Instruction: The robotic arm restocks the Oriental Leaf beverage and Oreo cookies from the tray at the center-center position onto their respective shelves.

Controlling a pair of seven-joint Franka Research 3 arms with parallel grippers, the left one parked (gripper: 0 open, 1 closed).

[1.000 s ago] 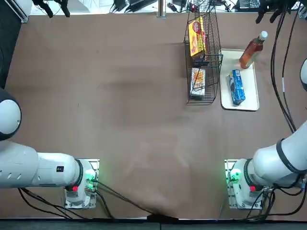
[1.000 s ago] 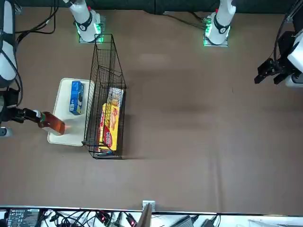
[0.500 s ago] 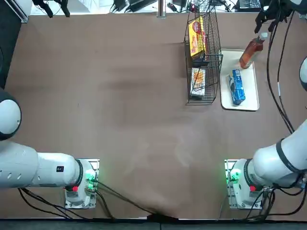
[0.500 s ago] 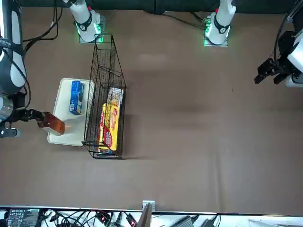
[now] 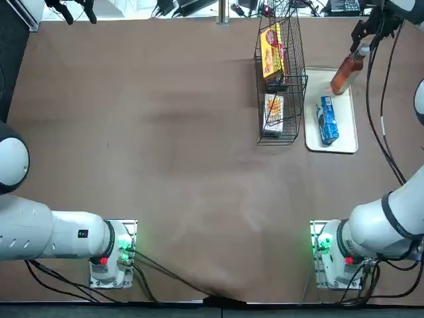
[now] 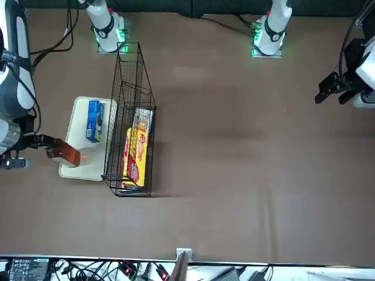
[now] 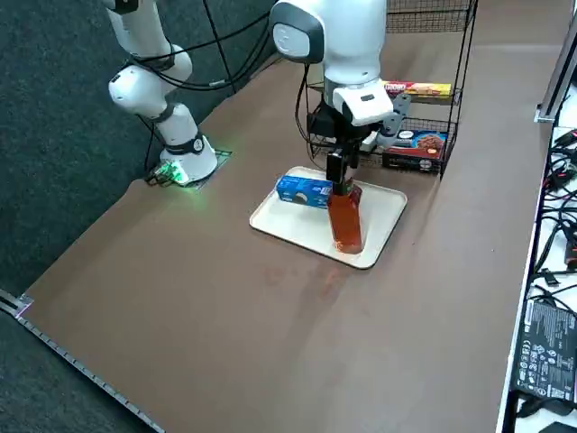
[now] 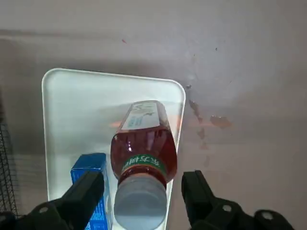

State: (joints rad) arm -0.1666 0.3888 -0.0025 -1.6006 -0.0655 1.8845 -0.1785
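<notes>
Even, moderately bright light falls on the brown desk [image 5: 172,165], with soft, pale glare patches toward its lower middle in the top view. A faint shadow lies beside the wire rack [image 6: 130,134] in the front view. Green light glows at the arm bases. The wrist view looks greyer and dimmer, and its black tool [image 8: 144,201] lacks fine detail.

A yellow box [image 5: 271,53] and brown table [image 5: 165,152] show, with tangled cables [image 7: 561,206] and a black panel [image 7: 545,350] past the table's edge.
</notes>
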